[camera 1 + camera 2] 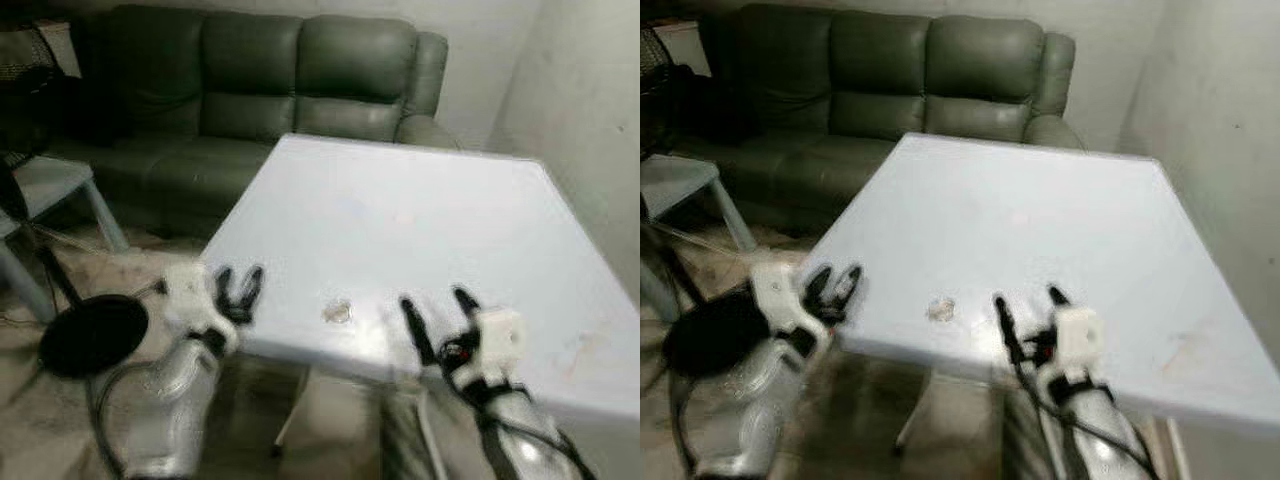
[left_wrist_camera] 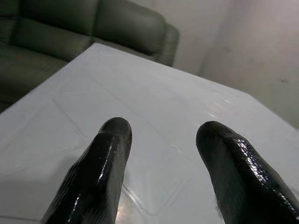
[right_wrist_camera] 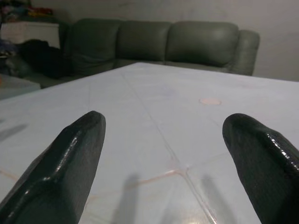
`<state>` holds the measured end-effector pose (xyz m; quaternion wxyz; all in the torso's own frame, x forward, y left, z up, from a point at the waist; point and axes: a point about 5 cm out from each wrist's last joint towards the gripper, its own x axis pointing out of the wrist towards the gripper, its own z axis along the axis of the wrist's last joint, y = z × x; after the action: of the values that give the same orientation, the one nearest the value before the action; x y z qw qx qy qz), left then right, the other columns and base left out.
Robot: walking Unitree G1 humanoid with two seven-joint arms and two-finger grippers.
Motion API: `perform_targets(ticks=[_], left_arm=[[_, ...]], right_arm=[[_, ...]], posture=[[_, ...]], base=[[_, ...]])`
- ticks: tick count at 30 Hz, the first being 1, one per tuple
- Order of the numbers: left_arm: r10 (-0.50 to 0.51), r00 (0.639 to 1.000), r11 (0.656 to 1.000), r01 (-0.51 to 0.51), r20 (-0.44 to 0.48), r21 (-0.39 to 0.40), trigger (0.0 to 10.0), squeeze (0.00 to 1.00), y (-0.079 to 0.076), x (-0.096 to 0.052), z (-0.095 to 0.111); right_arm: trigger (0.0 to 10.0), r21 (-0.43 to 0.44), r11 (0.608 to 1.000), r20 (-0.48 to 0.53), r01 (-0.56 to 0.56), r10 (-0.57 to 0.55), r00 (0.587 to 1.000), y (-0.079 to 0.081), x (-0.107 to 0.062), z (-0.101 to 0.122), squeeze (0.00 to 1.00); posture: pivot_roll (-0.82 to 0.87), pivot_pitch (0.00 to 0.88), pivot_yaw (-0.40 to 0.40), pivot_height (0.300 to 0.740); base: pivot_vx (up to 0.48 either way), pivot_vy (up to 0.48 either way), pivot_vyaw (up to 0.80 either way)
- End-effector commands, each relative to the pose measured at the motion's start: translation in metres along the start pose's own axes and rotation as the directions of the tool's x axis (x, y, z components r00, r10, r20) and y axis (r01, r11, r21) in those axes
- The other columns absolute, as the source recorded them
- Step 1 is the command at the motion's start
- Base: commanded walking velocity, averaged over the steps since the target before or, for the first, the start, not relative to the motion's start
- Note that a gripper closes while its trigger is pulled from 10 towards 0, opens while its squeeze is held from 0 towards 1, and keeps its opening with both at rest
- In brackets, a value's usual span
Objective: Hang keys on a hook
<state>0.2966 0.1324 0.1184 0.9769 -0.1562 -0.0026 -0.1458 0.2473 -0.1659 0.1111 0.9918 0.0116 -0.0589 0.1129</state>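
Two silver, rounded metal forearms, glossy. Each ends in a white blocky wrist housing carrying a two-fingered black claw: left claw, right claw. Fingers long, tapered, glossy black with rounded tips; close up they show smooth, faintly faceted surfaces. Thin black cables loop beside both forearms. A small red spot sits on the right wrist, beside the white housing.
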Motion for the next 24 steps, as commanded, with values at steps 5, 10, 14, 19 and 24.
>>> perform_targets(ticks=[5, 10, 14, 19, 24], left_arm=[[0.034, 0.999, 0.999, -0.034, 0.013, 0.014, 10.0, 0.00, 0.008, -0.003, 0.004], [0.036, 0.999, 0.999, -0.036, 0.012, 0.009, 10.0, 0.00, 0.007, -0.003, 0.004], [0.035, 0.999, 0.999, -0.035, 0.013, 0.007, 10.0, 0.00, 0.007, -0.004, 0.003], [0.019, 1.000, 1.000, -0.019, -0.005, 0.020, 10.0, 0.00, 0.004, -0.006, -0.001], [-0.040, 0.998, 0.999, 0.042, -0.057, 0.026, 10.0, 0.00, -0.011, -0.011, -0.013]], right_arm=[[10.0, 0.012, 1.000, 0.028, -0.022, 0.021, 0.999, 0.006, 0.003, 0.006, 0.00], [10.0, 0.012, 1.000, 0.026, -0.024, 0.024, 0.999, 0.006, 0.003, 0.006, 0.00], [10.0, 0.013, 1.000, 0.026, -0.028, 0.027, 0.999, 0.006, 0.003, 0.006, 0.00], [10.0, 0.007, 1.000, 0.024, -0.030, 0.030, 0.999, 0.006, 0.004, 0.007, 0.00], [10.0, -0.033, 0.999, -0.008, -0.041, 0.041, 0.999, 0.003, 0.009, 0.006, 0.00]], posture=[[-0.02, 0.000, -0.028, 0.740], [-0.02, 0.000, -0.030, 0.740], [-0.02, 0.000, -0.030, 0.740], [-0.02, 0.000, -0.030, 0.740], [-0.01, 0.000, -0.034, 0.740]], base=[[0.000, 0.000, 0.00], [0.000, 0.000, 0.00], [0.000, 0.000, 0.00], [0.000, 0.000, 0.00], [0.000, 0.000, 0.00]])
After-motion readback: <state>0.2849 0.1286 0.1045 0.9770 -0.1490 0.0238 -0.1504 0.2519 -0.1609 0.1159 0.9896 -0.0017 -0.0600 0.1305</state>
